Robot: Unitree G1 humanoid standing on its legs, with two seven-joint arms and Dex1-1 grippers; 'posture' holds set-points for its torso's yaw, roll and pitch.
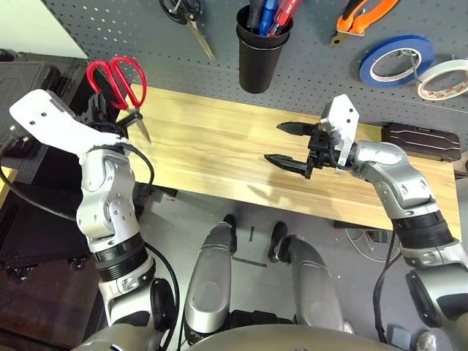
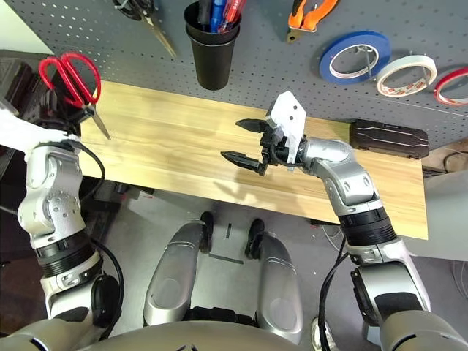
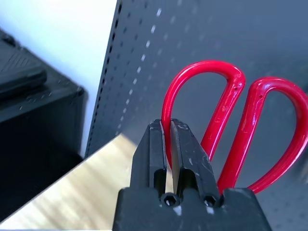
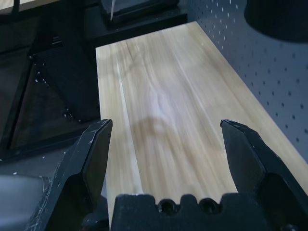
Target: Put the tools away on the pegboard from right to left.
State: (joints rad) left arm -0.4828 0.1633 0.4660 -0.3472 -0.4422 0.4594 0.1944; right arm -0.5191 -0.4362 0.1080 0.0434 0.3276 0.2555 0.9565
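The red-handled scissors (image 1: 117, 79) are clamped in my shut left gripper (image 1: 108, 110) above the table's far left end. Their handles are up in front of the pegboard's (image 1: 314, 73) left edge and their blades (image 1: 142, 129) point down. In the left wrist view the fingers (image 3: 187, 154) pinch one red handle loop (image 3: 226, 125). My right gripper (image 1: 276, 142) hovers open and empty over the middle of the wooden table (image 1: 212, 146). On the pegboard hang the orange-and-black pliers (image 1: 365, 14) and the white tape roll (image 1: 444, 79).
A black cup (image 1: 257, 55) holding several slim handles hangs on the pegboard, with black-handled scissors (image 1: 186, 14) to its left. A blue tape roll (image 1: 395, 60) and a red tape roll (image 2: 453, 84) also hang there. A black case (image 1: 420, 139) lies at the table's back right.
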